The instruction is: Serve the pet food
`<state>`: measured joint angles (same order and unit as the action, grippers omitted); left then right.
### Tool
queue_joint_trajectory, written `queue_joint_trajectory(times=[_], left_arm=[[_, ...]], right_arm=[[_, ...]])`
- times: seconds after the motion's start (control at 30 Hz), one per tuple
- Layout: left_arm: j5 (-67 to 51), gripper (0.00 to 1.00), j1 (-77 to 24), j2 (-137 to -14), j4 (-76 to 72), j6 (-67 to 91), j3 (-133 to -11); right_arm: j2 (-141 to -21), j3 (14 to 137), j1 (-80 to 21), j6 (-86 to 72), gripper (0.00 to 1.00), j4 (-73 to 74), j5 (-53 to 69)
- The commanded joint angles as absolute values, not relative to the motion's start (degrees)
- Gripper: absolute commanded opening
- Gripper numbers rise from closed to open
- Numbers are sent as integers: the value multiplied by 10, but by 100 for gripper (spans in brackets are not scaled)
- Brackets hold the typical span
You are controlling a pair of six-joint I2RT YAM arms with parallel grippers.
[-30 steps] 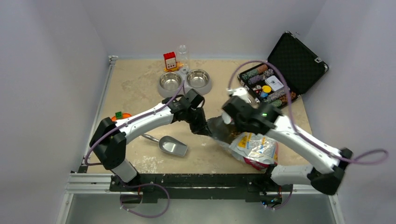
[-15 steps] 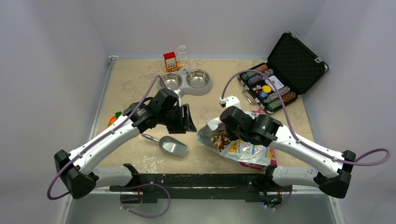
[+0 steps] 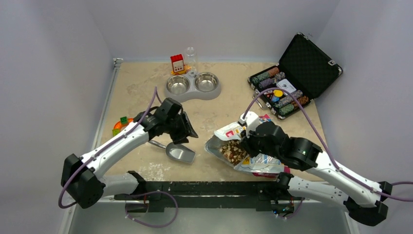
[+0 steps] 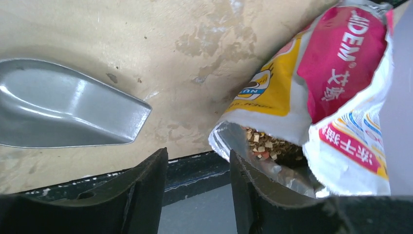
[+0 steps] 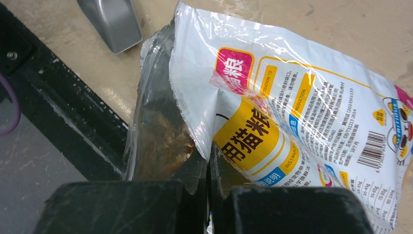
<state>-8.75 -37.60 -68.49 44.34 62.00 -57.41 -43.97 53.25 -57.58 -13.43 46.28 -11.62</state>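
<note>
The pet food [image 3: 234, 152] is a heap of small brown pellets showing in the wide mouth of a white-and-yellow printed bag [image 3: 258, 158] that lies at the near right of the table. My right gripper [image 3: 247, 142] is shut on the bag's upper edge [image 5: 209, 165]. The pellets [image 5: 165, 141] show through the lining. A metal scoop [image 3: 180, 152] lies empty on the table left of the bag. My left gripper [image 3: 188, 128] hangs open just above and behind the scoop [image 4: 68, 112], with nothing between its fingers [image 4: 197, 158]. It faces the bag [image 4: 331, 87] and the pellets [image 4: 272, 146].
A double steel bowl [image 3: 192, 86] stands at the back centre, with a red box [image 3: 177, 63] and a clear bottle [image 3: 191, 54] behind it. An open black case of poker chips [image 3: 285, 90] sits at the back right. Small coloured toys [image 3: 122, 125] lie at the left edge.
My left gripper let go of the bag's mouth, opened and drew back left to above the scoop. My right arm shifted the edge of the bag's mouth, which is now gaping.
</note>
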Motion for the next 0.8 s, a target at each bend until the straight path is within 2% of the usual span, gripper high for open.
queue_joint_trajectory(times=[0.0, 0.1, 0.2, 0.37, 0.57, 0.7, 0.77], left_arm=[[-139, 54, -375, -733, 363, 720, -543], [-165, 54, -376, -770, 320, 724, -544], [-224, 54, -394, -823, 280, 744, -557], [-241, 54, -447, -899, 231, 773, -590], [-287, 46, -476, -943, 131, 833, -593], [-296, 42, -481, -933, 110, 862, -590], [-298, 42, -483, -922, 102, 873, -584]], right_arm=[[-450, 558, -580, -115, 0, 393, -3], [-431, 555, -580, -138, 0, 427, -16], [-439, 575, -580, -191, 0, 512, -121], [-528, 636, -580, -299, 0, 669, -244], [-652, 713, -582, -465, 0, 830, -308], [-691, 724, -584, -471, 25, 844, -324], [-698, 728, -585, -474, 35, 838, -328]])
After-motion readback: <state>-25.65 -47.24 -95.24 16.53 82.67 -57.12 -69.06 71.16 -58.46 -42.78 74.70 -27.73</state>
